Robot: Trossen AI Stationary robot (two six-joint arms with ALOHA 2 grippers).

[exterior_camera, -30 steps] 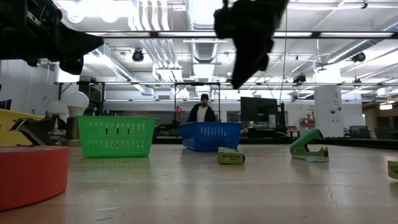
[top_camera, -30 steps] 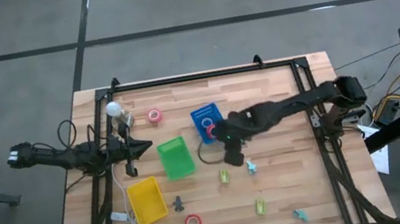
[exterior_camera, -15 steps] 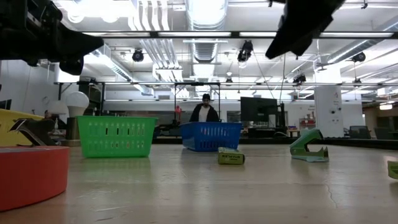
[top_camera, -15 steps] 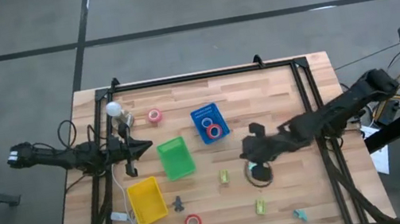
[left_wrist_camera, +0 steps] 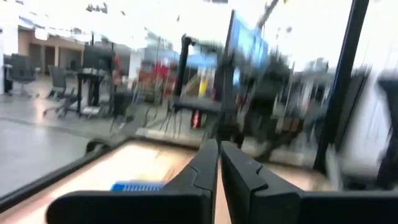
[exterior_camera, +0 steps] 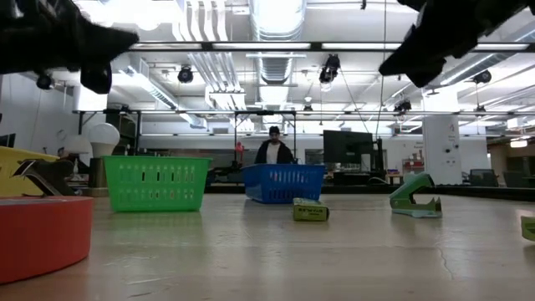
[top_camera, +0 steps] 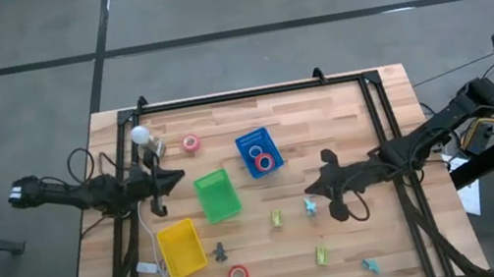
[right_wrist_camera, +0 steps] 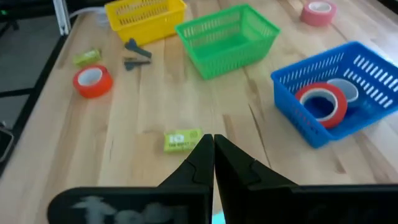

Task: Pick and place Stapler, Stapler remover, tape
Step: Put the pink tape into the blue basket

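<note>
Two ring-shaped tape rolls, one red (right_wrist_camera: 322, 103) and one paler one behind it, lie inside the blue slotted plastic bin (top_camera: 258, 151) near the middle of the wooden bench (top_camera: 382, 236); this looks like the only sorting done so far. A pink tape roll (top_camera: 190, 143) lies loose toward the far edge, and a red tape roll (top_camera: 238, 276) lies loose near the front edge.

The green slotted plastic bin (top_camera: 216, 194), just left of the blue one, and the yellow slotted plastic bin (top_camera: 181, 247), nearer the front-left corner, both appear empty. A small yellow-green stapler (top_camera: 277, 217) sits on bare wood right of the green bin, with two more like it (top_camera: 321, 256) near the front edge. A small teal staple remover (top_camera: 310, 206) lies just beside the right gripper, another (top_camera: 371, 265) lies toward the front-right corner, and a dark grey one (top_camera: 219, 252) sits beside the yellow bin.

The right gripper (top_camera: 316, 186) hovers right of centre above the bench, fingers pressed together and holding nothing. The left gripper (top_camera: 177, 178) waits near the left edge, also clamped shut and empty. By my judgement most of the task remains: two tape rolls and every stapler and remover have yet to be binned.
</note>
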